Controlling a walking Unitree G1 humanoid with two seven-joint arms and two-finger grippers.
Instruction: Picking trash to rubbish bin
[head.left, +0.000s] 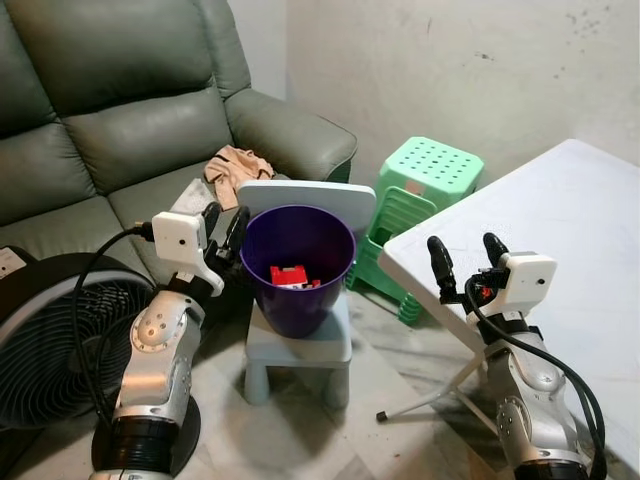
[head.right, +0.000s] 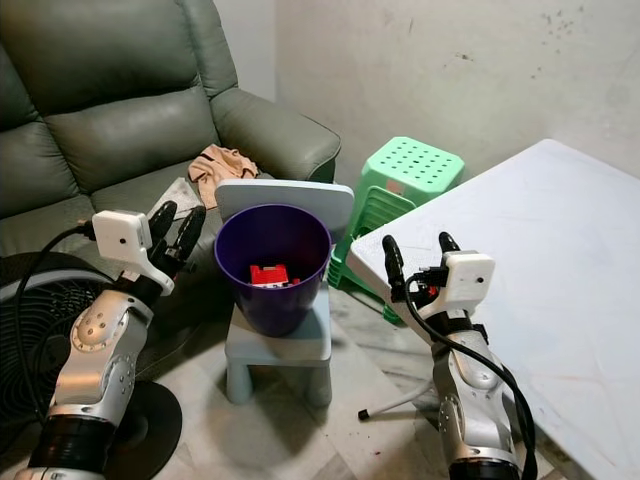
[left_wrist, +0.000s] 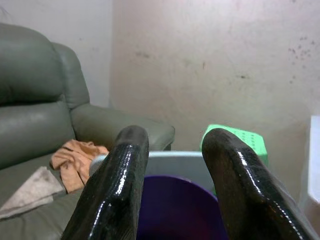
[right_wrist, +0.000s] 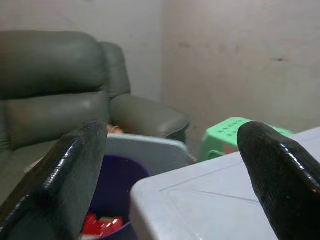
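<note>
On the small grey stool (head.left: 300, 345) in front of us stands the purple bin (head.left: 297, 268), with red packaging (head.left: 291, 276) already lying in its bottom. We judge that trash light, crushable and a little slick, best pinched at a folded edge. Our left tool (head.left: 224, 232) hovers just beside the bin's rim, fingers parted and holding nothing. Our right tool (head.left: 467, 262) is spread wide and released, over the corner of the white bench (head.left: 560, 230). Nearby are the green stools (head.left: 420, 190), a fan (head.left: 45, 330), and the sofa (head.left: 120, 120) with an orange cloth (head.left: 236, 165). The bench leg sits well below our right arm's path.
</note>
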